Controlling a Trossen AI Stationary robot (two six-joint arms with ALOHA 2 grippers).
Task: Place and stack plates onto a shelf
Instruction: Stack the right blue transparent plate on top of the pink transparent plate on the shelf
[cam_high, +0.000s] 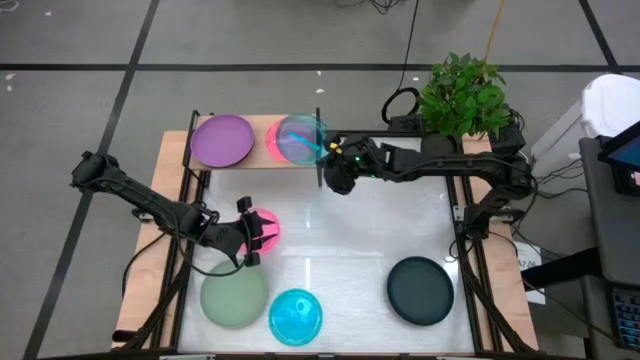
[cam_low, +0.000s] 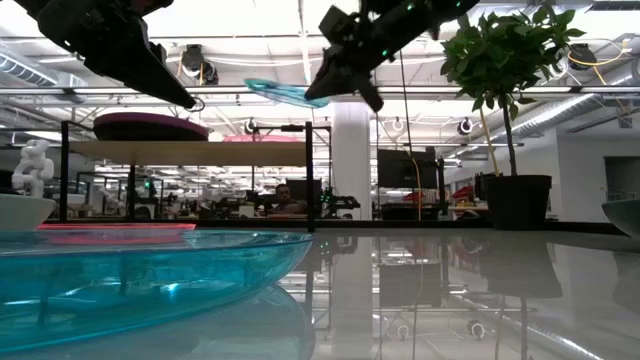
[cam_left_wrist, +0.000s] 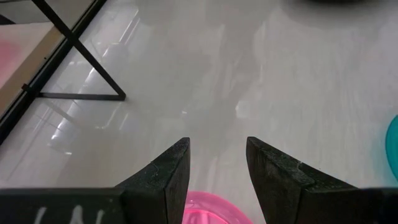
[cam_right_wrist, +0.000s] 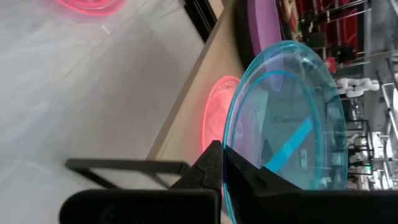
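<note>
My right gripper (cam_high: 328, 160) is shut on a cyan plate (cam_high: 300, 138) at the right end of the light-wood shelf (cam_low: 190, 151), above a pink plate (cam_right_wrist: 217, 112) that lies flat on the board. A purple plate (cam_high: 222, 140) rests on the shelf's left half. My left gripper (cam_left_wrist: 217, 155) is open and hangs over a second pink plate (cam_high: 264, 228) on the table without touching it. A sage-green plate (cam_high: 233, 295), another cyan plate (cam_high: 296, 316) and one black plate (cam_high: 420, 290) lie near the table's near edge. The second black plate is under the purple plate. My right gripper pinches the cyan plate's rim (cam_right_wrist: 239, 163) between its two fingers, on the side of the plate toward the table's right. The fingers reach in roughly level from the right. The plate is lifted clear and tilted (cam_low: 285, 93) above the shelf and the pink plate.
The shelf's black posts (cam_high: 319, 150) and cross-braces (cam_left_wrist: 74, 68) stand along the table's far side. A potted plant (cam_high: 462, 95) sits behind the right arm. Open white tabletop (cam_high: 370, 230) lies between the arms.
</note>
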